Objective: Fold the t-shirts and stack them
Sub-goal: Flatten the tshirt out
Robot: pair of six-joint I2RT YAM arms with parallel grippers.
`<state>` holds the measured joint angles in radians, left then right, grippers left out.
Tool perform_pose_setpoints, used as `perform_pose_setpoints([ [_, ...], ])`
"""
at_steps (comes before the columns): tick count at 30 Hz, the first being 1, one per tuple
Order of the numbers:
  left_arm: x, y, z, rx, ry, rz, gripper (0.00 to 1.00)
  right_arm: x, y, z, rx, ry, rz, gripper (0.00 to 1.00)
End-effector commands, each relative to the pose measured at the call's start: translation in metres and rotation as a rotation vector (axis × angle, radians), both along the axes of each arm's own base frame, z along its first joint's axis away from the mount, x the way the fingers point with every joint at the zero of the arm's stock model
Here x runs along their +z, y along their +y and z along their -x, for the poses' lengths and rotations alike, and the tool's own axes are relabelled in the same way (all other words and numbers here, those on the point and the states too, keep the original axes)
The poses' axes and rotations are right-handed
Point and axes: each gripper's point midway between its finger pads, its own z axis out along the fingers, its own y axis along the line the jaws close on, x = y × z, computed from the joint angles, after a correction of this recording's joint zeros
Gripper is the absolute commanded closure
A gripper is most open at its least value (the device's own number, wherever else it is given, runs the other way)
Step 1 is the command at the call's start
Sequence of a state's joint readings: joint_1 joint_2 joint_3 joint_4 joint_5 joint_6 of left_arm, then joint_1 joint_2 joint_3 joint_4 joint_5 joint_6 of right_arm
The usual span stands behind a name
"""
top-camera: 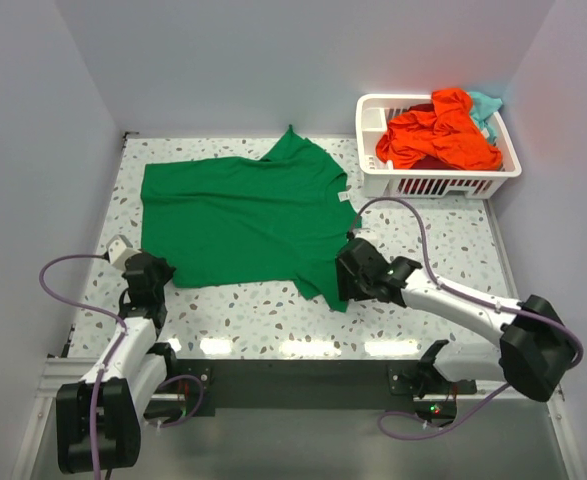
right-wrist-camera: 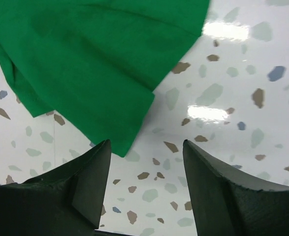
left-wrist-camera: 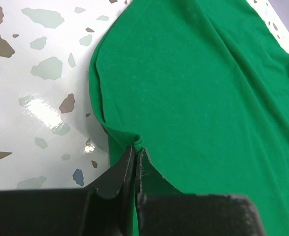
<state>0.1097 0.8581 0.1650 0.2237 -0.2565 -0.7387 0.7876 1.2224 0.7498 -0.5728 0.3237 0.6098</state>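
The bright green soft short-sleeved t-shirt (top-camera: 238, 215) lies spread nearly flat on the white speckled tabletop (top-camera: 253, 320), its hem toward my left arm and its small white neck label (top-camera: 345, 197) toward my right. My left gripper (left-wrist-camera: 136, 153) is pressed together on the shirt's near hem edge; the cloth puckers into a small fold right at the fingertips, so I judge it a thin pinch of one or two layers. My right gripper (right-wrist-camera: 145, 145) stands spread with nothing between the jaws, hanging over bare table just beside the pointed near corner of the sleeve. The crumpled orange-red t-shirt (top-camera: 438, 135) and the teal t-shirt (top-camera: 485, 105) sit heaped in the white slotted plastic basket (top-camera: 443, 185) at the far right, well apart from both of my grippers. I expect this fabric to be light, limp and without any stiffness of its own: it will drape and sag from whatever point I lift, and drag wrinkles across the smooth top if pulled from one side only. The sound places to take hold are edges and corners, the hem on my left and the sleeve or shoulder seam on my right, where doubled cloth gives the pads something to bite.
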Motion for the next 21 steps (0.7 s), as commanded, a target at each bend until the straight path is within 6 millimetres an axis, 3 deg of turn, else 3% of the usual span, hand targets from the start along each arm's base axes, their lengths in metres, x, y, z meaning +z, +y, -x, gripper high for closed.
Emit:
perform_pose_setpoints([
  [1, 0.006, -0.001, -0.006, -0.011, -0.039, -0.008, 1.0, -0.02, 0.027, 0.012, 0.058, 0.058, -0.091, 0.37],
  [16, 0.005, -0.001, -0.007, -0.014, -0.038, -0.006, 1.0, -0.059, 0.041, 0.019, 0.064, 0.136, -0.117, 0.44],
  [21, 0.006, -0.002, -0.007, -0.014, -0.039, -0.007, 1.0, -0.061, 0.038, 0.024, 0.059, 0.153, -0.107, 0.56],
])
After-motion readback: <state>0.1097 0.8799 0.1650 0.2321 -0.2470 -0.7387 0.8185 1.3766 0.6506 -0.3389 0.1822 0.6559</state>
